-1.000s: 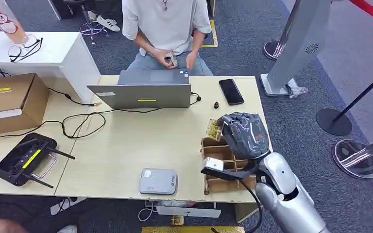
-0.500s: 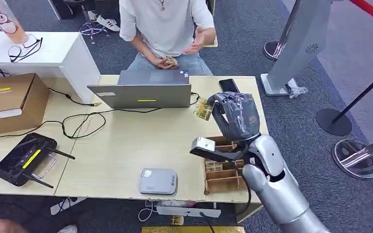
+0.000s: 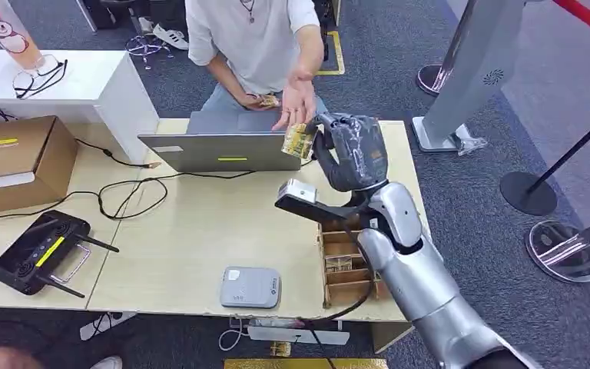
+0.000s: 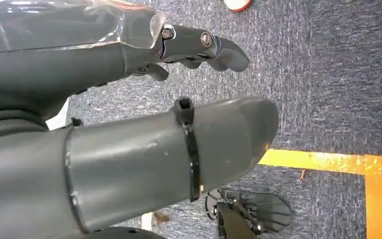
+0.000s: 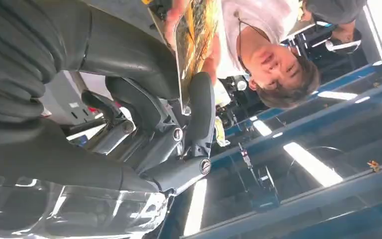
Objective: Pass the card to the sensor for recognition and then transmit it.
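**Card up at handover, person's palm waiting**

Pale wood worktop [image 3: 200,231] on dark carpet, w/ a silver-grey open laptop [image 3: 227,150], a flat grey box-shaped card sensor [image 3: 250,287] near the front edge, and a compartmented wooden card tray [image 3: 346,261] beside the right arm. Your right hand [image 3: 351,150] is raised over the far side of the worktop, pinching the small gold-patterned card [image 3: 298,142] between thumb and finger; the right wrist view shows the card's edge clamped there. The person's open hand [image 3: 298,100] sits just beside the card, palm up. My read: you're at the transmit step. Hold the pinch firm, ease the card onto the palm, and don't loosen until they've got it. Left hand [image 4: 129,139] hangs over carpet, fingers apart, holding nothing.
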Controlling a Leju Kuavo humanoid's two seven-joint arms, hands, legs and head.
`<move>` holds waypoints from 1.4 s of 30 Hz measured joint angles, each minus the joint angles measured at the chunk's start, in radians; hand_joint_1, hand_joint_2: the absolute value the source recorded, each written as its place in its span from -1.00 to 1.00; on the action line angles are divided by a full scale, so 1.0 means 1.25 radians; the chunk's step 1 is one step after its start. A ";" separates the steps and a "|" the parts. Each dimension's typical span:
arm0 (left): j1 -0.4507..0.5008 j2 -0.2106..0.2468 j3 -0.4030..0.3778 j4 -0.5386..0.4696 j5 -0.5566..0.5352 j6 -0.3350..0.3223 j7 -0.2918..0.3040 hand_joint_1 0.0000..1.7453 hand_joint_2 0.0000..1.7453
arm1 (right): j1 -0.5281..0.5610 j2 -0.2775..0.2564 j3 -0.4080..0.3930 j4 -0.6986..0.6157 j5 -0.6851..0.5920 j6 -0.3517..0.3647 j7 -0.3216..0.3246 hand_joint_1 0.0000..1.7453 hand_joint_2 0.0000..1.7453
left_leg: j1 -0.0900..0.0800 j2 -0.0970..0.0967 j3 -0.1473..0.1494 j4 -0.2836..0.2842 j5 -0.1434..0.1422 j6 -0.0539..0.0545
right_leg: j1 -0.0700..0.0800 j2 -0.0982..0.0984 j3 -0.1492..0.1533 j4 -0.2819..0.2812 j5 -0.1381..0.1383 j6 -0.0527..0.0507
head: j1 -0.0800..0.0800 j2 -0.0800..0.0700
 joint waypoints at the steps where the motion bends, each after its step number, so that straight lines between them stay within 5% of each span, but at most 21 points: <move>1: -0.003 0.000 -0.001 0.000 -0.003 -0.002 0.005 -1.00 -1.00 | -0.009 0.006 0.001 0.011 -0.001 -0.004 0.002 1.00 1.00 | 0.000 0.000 0.000 0.000 0.000 0.000 | 0.000 0.000 0.000 0.000 0.000 0.000 | 0.000 0.000; 25: -0.007 0.008 -0.018 0.000 -0.007 -0.024 0.022 -1.00 -1.00 | -0.161 0.128 0.005 0.292 0.016 -0.073 0.022 1.00 1.00 | 0.000 0.000 0.000 0.000 0.000 0.000 | 0.000 0.000 0.000 0.000 0.000 0.000 | 0.000 0.000; 26: -0.007 0.009 -0.018 0.000 -0.006 -0.024 0.023 -1.00 -1.00 | -0.163 0.131 0.006 0.301 0.018 -0.075 0.022 0.82 1.00 | 0.000 0.000 0.000 0.000 0.000 0.000 | 0.000 0.000 0.000 0.000 0.000 0.000 | 0.000 0.000; 27: -0.007 0.008 -0.018 0.000 -0.006 -0.023 0.023 -1.00 -1.00 | -0.164 0.134 0.006 0.307 0.017 -0.077 0.022 0.18 1.00 | 0.000 0.000 0.000 0.000 0.000 0.000 | 0.000 0.000 0.000 0.000 0.000 0.000 | 0.000 0.000; 28: -0.007 0.008 -0.018 0.000 -0.006 -0.022 0.023 -1.00 -1.00 | -0.165 0.137 0.006 0.311 0.017 -0.077 0.022 -0.68 1.00 | 0.000 0.000 0.000 0.000 0.000 0.000 | 0.000 0.000 0.000 0.000 0.000 0.000 | 0.000 0.000; 29: -0.007 0.008 -0.018 0.000 -0.006 -0.022 0.024 -1.00 -1.00 | -0.167 0.139 0.006 0.315 0.017 -0.077 0.022 -1.00 1.00 | 0.000 0.000 0.000 0.000 0.000 0.000 | 0.000 0.000 0.000 0.000 0.000 0.000 | 0.000 0.000; 42: -0.009 0.002 -0.018 0.000 0.007 0.010 0.020 -1.00 -1.00 | -0.177 0.160 0.011 0.350 0.018 -0.086 0.024 -1.00 1.00 | 0.000 0.000 0.000 0.000 0.000 0.000 | 0.000 0.000 0.000 0.000 0.000 0.000 | 0.000 0.000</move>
